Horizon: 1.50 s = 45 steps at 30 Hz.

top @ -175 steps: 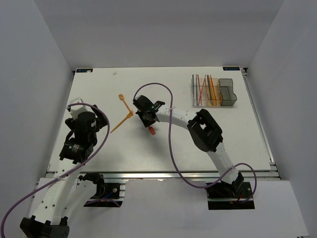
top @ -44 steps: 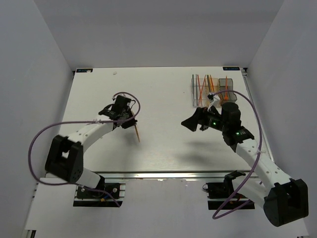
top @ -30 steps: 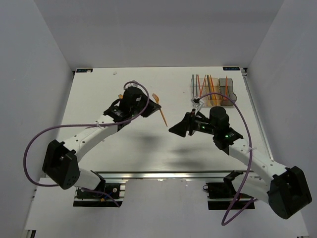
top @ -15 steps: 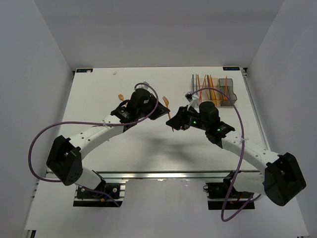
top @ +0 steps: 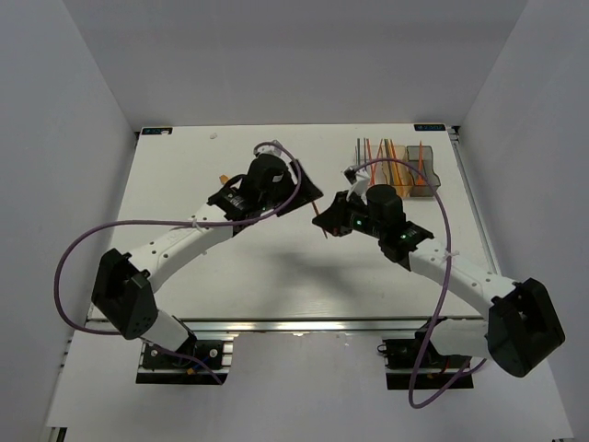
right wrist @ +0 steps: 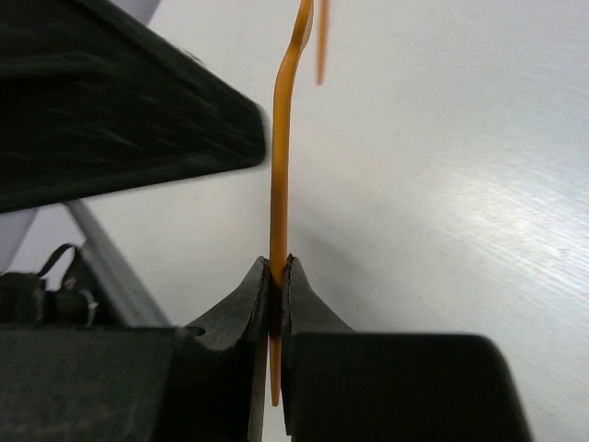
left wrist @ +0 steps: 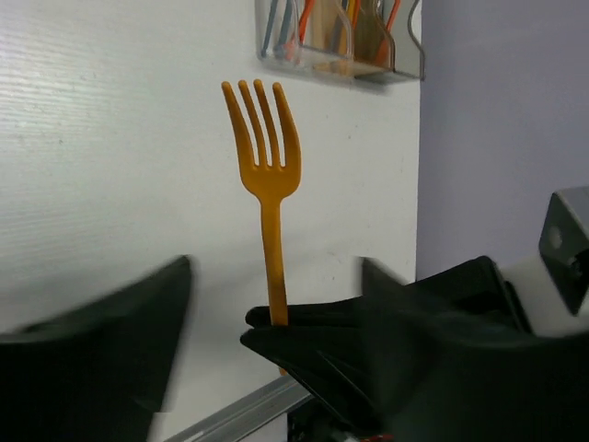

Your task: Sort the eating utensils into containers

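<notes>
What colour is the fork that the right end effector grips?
Orange, all over. The fork shows best in the left wrist view.

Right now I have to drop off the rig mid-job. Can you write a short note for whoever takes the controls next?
Grippers: the left gripper is open, its fingers spread either side of the orange fork without gripping it. The right gripper is shut on the fork's handle, holding it above mid-table.
Done: several orange, red and dark utensils already stand in the containers at the far right.
Left: back the left arm clear and carry the fork to the containers. Then fetch the orange utensil lying on the table beyond the left arm; it is partly hidden, so its type is unclear.
</notes>
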Tool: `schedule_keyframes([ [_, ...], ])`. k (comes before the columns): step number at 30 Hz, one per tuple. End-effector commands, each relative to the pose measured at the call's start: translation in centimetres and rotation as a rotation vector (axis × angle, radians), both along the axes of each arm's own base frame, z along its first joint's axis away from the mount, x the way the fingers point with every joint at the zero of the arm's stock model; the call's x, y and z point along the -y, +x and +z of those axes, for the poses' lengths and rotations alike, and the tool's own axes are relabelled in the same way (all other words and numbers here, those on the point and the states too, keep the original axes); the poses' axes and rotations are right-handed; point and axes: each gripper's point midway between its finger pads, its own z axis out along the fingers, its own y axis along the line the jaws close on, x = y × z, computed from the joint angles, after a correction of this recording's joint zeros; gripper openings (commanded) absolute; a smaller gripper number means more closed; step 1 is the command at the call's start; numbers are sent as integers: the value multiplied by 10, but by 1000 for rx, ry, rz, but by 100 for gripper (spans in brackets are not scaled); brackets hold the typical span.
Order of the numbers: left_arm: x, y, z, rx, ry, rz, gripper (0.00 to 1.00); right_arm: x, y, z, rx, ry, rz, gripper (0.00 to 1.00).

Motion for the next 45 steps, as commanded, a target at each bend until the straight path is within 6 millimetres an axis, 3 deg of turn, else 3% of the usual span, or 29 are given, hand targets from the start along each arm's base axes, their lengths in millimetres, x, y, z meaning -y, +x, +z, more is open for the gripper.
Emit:
schedule_keyframes([
  [1,-22,9,31,106,151,54,98,19,35,14,97,-66,-153,0],
  [2,-40,8,33,120,237,77,98,29,43,9,94,-93,-187,0],
  [3,-63,20,53,179,297,190,98,47,61,11,111,-111,-254,0],
  [5,-98,17,74,233,380,269,98,69,84,9,157,-183,-306,0],
  [6,-117,19,81,262,425,327,98,94,104,8,169,-222,-365,0],
  [7,-127,16,86,285,451,336,98,106,124,27,244,-272,-383,0],
  [8,-136,11,88,320,508,310,98,119,142,15,226,-336,-412,0],
  [9,-147,0,85,337,533,294,98,150,160,10,211,-407,-491,0],
  [10,-154,-5,81,348,554,284,98,162,178,28,269,-442,-511,0],
  [11,-160,-10,76,360,586,265,98,188,195,17,245,-484,-558,0],
  [12,-168,-19,77,379,582,262,98,201,206,20,260,-499,-587,0],
  [13,-173,-25,53,358,625,231,98,212,222,18,279,-534,-591,0],
  [14,-176,-30,43,351,636,220,98,232,232,19,294,-556,-616,0],
  [18,-184,-49,-6,294,683,146,98,279,266,9,285,-668,-662,0],
  [19,-186,-54,-24,275,702,121,98,285,271,-2,262,-683,-661,0],
  [21,-189,-58,-37,262,724,100,98,300,275,-5,258,-664,-660,0],
  [25,-192,-64,-51,244,751,66,98,313,280,-29,247,-687,-654,0],
  [33,-192,-71,-32,317,663,82,98,327,282,-53,227,-638,-633,0],
  [40,-193,-70,-34,309,674,87,98,338,284,-76,197,-651,-650,0],
  [45,-194,-70,-33,311,673,91,98,340,292,-81,199,-648,-650,0],
])
